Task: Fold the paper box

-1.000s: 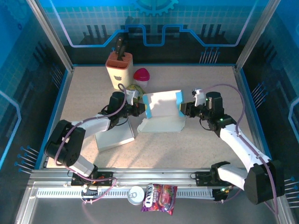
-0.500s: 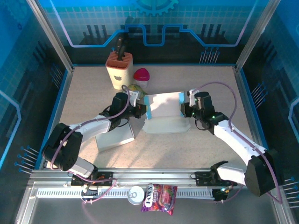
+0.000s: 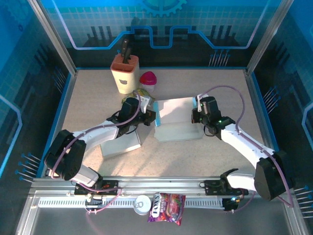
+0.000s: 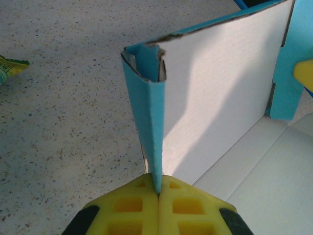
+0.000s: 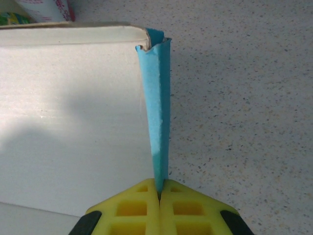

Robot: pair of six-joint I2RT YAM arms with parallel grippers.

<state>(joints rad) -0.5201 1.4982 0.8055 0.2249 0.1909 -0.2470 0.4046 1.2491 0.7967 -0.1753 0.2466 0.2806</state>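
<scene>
Paper box [image 3: 177,122]: 1 unit, mid-table [image 3: 225,88], toward far edge. My 2 arms reach inward, facing each other. Left gripper [image 3: 150,117] clamped tight on left blue flap [image 4: 149,122]; right gripper [image 3: 194,116] likewise on right blue flap [image 5: 156,112].

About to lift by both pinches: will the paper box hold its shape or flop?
Probably fairly stiff: the paper box shows a cardboard edge and its wall stands upright. Likely light: open and empty. The blue flaps pinched by the left gripper and right gripper look crumpled on top, so may crease.
</scene>
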